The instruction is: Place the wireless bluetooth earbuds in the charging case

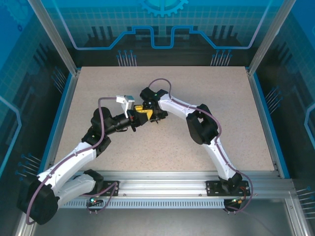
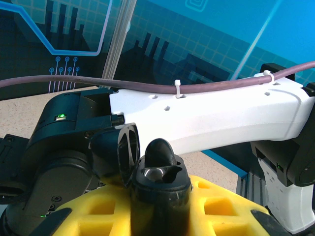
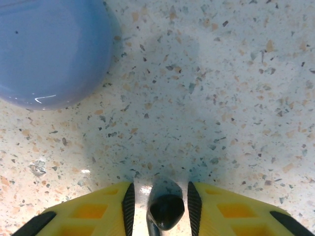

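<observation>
Left claw loaded, right claw still closing, meeting at mid-frame in the top view.
Left wrist view: left claw (image 2: 160,219) clamped tight on an open-lidded black case (image 2: 160,189), bottom centre. Right wrist view: right claw (image 3: 161,192) narrowing around a black earbud (image 3: 167,210), bottom centre, above the speckled desk (image 3: 221,98); round lavender case (image 3: 49,49) sits upper left.

Your table (image 3: 221,98) is beige with dark speckles — the case (image 3: 44,49) glossy lavender, the earbud (image 3: 167,211) black, the fingers (image 3: 236,211) yellow, edged black.
</observation>
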You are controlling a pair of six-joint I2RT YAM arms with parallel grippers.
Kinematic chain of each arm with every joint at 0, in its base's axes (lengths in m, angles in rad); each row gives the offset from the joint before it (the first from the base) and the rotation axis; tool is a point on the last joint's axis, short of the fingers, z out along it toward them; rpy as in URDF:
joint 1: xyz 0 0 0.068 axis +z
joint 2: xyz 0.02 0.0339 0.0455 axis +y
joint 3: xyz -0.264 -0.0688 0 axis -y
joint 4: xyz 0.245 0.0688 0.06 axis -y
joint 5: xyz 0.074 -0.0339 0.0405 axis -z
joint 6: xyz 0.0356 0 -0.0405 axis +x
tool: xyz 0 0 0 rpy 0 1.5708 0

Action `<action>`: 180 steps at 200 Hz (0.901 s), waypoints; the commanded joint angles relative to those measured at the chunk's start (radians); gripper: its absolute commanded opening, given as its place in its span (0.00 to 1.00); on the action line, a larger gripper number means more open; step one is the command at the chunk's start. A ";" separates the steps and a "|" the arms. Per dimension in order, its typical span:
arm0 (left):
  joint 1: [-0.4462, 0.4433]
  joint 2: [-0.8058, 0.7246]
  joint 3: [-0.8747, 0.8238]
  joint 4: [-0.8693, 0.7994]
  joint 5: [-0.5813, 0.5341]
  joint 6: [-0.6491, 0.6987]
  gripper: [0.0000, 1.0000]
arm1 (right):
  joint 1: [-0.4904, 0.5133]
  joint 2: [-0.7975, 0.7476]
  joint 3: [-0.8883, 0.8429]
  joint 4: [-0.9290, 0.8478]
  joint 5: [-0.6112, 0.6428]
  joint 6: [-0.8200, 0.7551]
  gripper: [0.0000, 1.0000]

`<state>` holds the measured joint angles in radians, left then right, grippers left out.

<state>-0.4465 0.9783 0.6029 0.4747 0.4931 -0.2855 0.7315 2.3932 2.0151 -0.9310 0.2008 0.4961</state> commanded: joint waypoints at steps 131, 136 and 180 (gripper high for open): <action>0.009 -0.021 0.003 -0.007 -0.008 0.023 0.08 | -0.023 -0.106 -0.109 -0.017 -0.030 0.015 0.25; 0.009 -0.021 0.004 -0.007 -0.008 0.023 0.08 | -0.026 -0.111 -0.115 -0.010 -0.036 0.016 0.24; 0.009 -0.019 0.004 -0.008 -0.008 0.021 0.08 | -0.035 -0.115 -0.135 0.007 -0.045 0.018 0.23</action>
<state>-0.4465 0.9710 0.6029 0.4671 0.4927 -0.2859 0.7059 2.3157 1.8980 -0.9230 0.1757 0.5007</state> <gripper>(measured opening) 0.222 0.233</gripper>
